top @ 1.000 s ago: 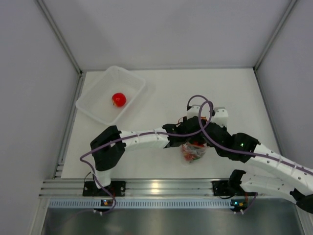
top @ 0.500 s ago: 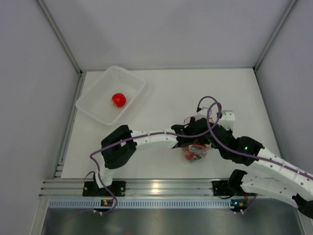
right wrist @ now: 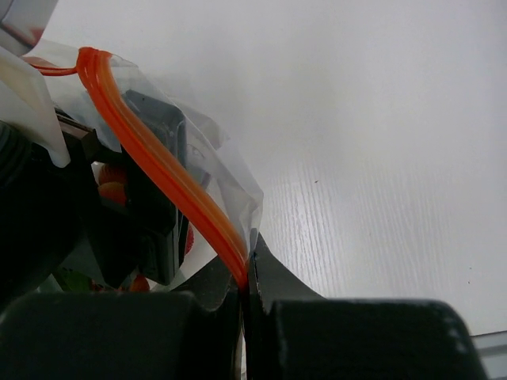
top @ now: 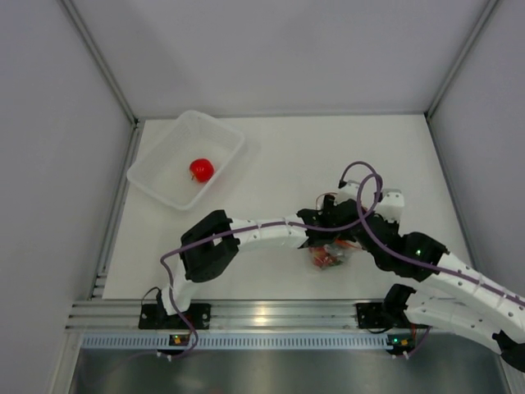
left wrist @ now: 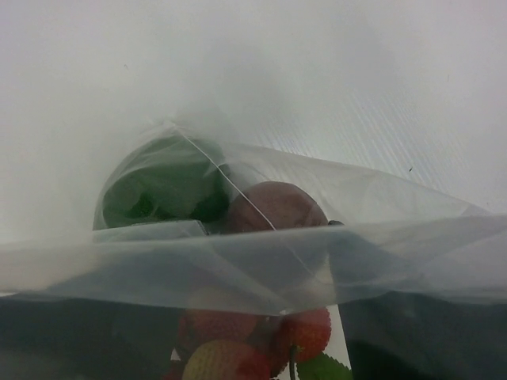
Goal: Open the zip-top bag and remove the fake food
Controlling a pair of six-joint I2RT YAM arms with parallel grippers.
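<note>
Orange strip (right wrist: pixel 170 186) pinched in your right gripper (right wrist: pixel 247 267); left gripper (left wrist: pixel 234 340) — jaws spread inside the bag (left wrist: pixel 372 261) — has the food (left wrist: pixel 273 207) dead ahead.

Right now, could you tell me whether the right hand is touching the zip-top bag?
Touching. The right wrist view shows the right hand pinched shut on the orange zip strip of the zip-top bag.

Glossy plastic bag (left wrist: pixel 380 214) (matt tbl (top: pixel 287 156))
</note>
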